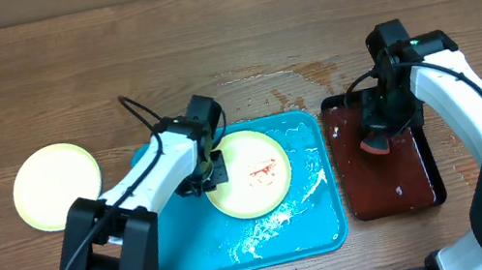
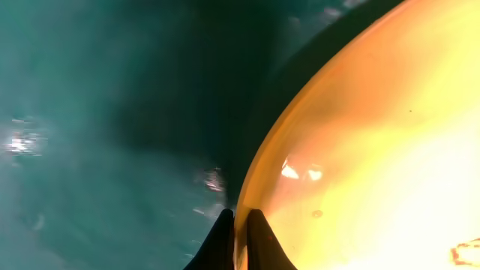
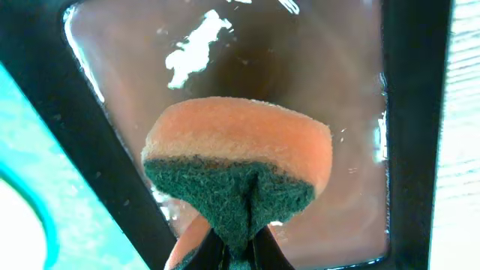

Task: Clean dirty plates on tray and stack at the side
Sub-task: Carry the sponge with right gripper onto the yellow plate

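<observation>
In the overhead view the turquoise tray lies at lower centre of the wooden table, its floor streaked with white wet foam. One pale yellow smeared plate sits in the tray's upper right part, with red marks near its middle. The left gripper is at that plate's left edge. In the left wrist view its jaws are together on the rim of the smeared plate, one dark tip on either side of it at the bottom of the frame, with the tray's floor to the left. A clean pale plate rests on the bare table at the left of the overhead frame, well apart from the tray; whether it is one plate or a stack cannot be told. Just right of the turquoise tray is a dark red-brown tray with a black rim. The right gripper is over its upper middle part, and in the right wrist view its jaws are clamped on an orange sponge with a green scouring face, above the wet floor of that tray.
</observation>
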Motion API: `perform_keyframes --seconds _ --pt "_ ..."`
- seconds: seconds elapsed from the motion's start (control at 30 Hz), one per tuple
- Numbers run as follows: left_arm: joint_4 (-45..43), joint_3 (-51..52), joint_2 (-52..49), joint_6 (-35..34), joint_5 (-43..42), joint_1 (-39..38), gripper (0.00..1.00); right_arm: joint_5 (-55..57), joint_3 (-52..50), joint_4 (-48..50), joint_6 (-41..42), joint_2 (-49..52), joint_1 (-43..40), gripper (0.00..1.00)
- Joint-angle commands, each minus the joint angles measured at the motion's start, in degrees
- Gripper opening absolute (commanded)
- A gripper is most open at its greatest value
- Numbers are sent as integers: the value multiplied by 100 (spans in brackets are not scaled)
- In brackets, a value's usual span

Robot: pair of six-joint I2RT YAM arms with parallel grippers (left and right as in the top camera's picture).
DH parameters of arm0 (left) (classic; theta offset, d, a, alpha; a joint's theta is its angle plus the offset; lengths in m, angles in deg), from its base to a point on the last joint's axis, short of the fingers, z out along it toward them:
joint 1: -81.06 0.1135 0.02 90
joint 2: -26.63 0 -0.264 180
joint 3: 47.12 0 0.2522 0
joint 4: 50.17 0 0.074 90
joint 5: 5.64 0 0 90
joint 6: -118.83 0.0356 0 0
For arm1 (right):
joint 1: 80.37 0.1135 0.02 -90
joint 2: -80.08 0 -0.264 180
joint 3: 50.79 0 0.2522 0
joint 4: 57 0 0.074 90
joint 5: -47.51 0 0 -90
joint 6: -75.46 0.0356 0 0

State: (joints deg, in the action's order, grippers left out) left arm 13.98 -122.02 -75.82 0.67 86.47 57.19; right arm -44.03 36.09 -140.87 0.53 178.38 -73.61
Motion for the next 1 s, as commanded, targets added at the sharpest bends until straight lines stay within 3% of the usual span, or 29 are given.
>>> perform_keyframes --seconds 0.0,0.13,0.33,0.47,0.77,0.97 --pt "-92 48 -232 170 -175 -352 4 -527 138 13 -656 -177 0 4" --pt "-216 48 -232 229 -59 -704 4 -1130 138 57 -787 -227 61 4" --pt "-398 48 -232 -234 -28 -754 4 -1825 138 157 -739 -667 400 4" --pt "-511 48 -232 -319 -33 -754 4 -2166 138 212 -382 -787 855 4" --pt "-647 48 -232 -358 -66 -763 4 -1078 70 887 1532 -763 2662 4" --pt "-584 48 -232 -358 -44 -763 4 -498 -87 1325 2669 -463 3025 4"
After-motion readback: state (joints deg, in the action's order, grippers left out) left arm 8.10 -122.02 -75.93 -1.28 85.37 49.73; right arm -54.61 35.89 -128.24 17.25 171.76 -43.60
